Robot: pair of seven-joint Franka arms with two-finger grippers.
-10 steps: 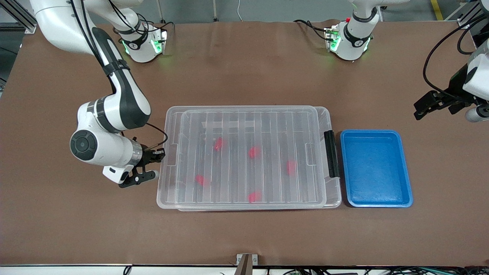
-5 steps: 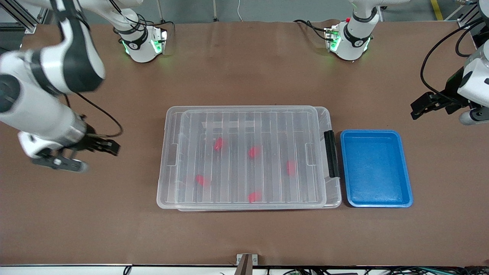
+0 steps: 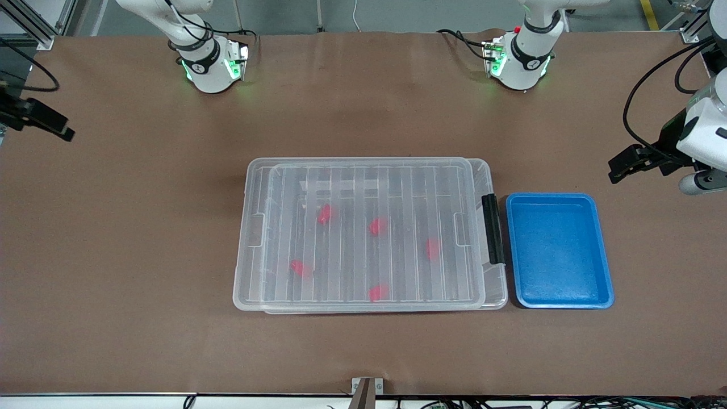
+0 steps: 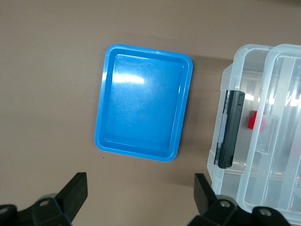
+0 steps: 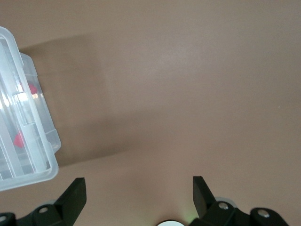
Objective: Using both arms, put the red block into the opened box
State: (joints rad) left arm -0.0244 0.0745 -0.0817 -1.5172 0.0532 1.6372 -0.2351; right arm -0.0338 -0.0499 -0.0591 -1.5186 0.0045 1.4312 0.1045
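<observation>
The clear box (image 3: pixel 241 284) stands mid-table with its ribbed lid (image 3: pixel 369 187) lying on it and its black handle (image 3: pixel 493 228) toward the left arm's end. Several red blocks, such as one (image 3: pixel 376 226), lie inside under the lid; I cannot tell which is the task's red block. My right gripper (image 3: pixel 59 128) hangs open and empty over the table's edge at the right arm's end. Its wrist view shows a corner of the box (image 5: pixel 23 160) off from the gripper (image 5: pixel 139 188). My left gripper (image 3: pixel 619 167) hangs open and empty over bare table, its own view (image 4: pixel 139 190) showing the handle (image 4: pixel 230 129).
An empty blue tray (image 3: pixel 559 250) sits beside the box's handle end, also in the left wrist view as the tray (image 4: pixel 141 108). Both arm bases (image 3: pixel 210 62) stand along the table's edge farthest from the front camera.
My right gripper has let go at the box's short end, opened, and swung up and away to the right arm's end of the table. The left gripper has barely shifted.
</observation>
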